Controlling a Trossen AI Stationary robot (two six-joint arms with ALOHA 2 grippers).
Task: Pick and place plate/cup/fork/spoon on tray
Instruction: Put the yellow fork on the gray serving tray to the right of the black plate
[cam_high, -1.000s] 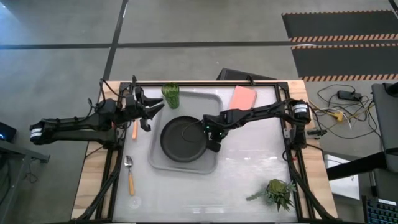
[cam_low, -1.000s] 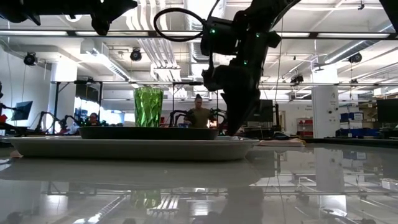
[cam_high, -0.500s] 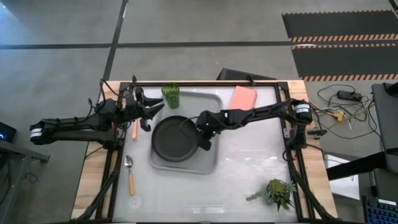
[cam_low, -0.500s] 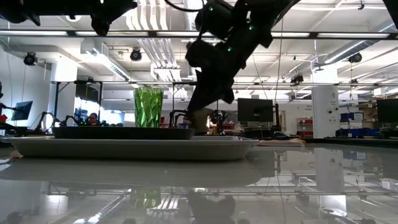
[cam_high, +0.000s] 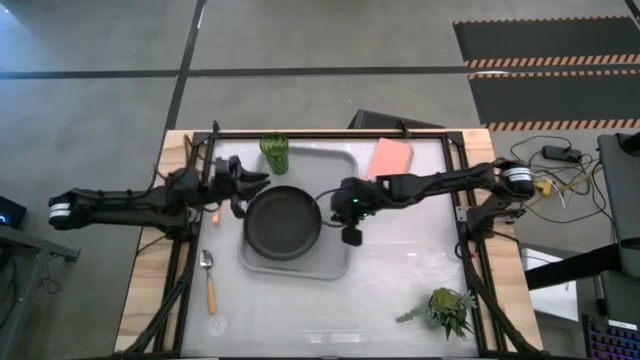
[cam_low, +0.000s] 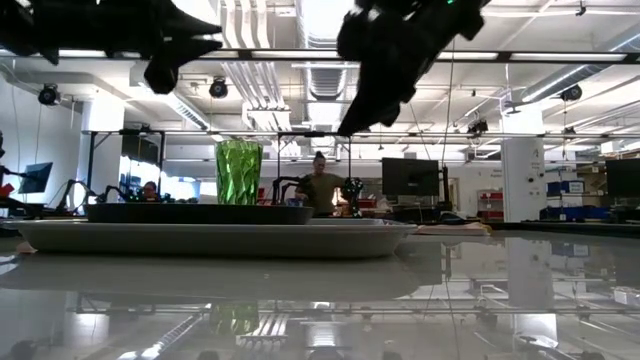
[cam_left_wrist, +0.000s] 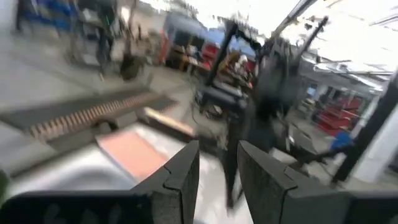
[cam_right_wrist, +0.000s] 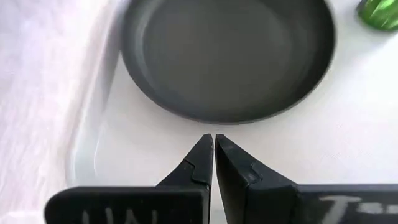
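The black plate (cam_high: 283, 222) lies flat in the grey tray (cam_high: 335, 262), toward its left side. The green cup (cam_high: 274, 152) stands upright in the tray's far left corner. The spoon (cam_high: 208, 275) lies on the table left of the tray. The fork (cam_high: 216, 210) lies beside the tray's left rim, mostly hidden under my left arm. My right gripper (cam_high: 345, 232) is shut and hangs above the tray, just right of the plate's rim (cam_right_wrist: 211, 118). My left gripper (cam_high: 243, 190) is open and hovers over the tray's left rim, near the plate.
A salmon-pink pad (cam_high: 390, 156) lies at the far side, right of the tray. A small leafy plant (cam_high: 445, 308) stands near the table's front right corner. The table between the tray and the plant is bare. People show in the room behind the table (cam_low: 320, 185).
My right gripper has pushed the plate a little toward the tray's left side, then risen off it and drawn back toward the right. The plate has slid left and stays flat in the tray. My left gripper has shifted slightly toward the plate.
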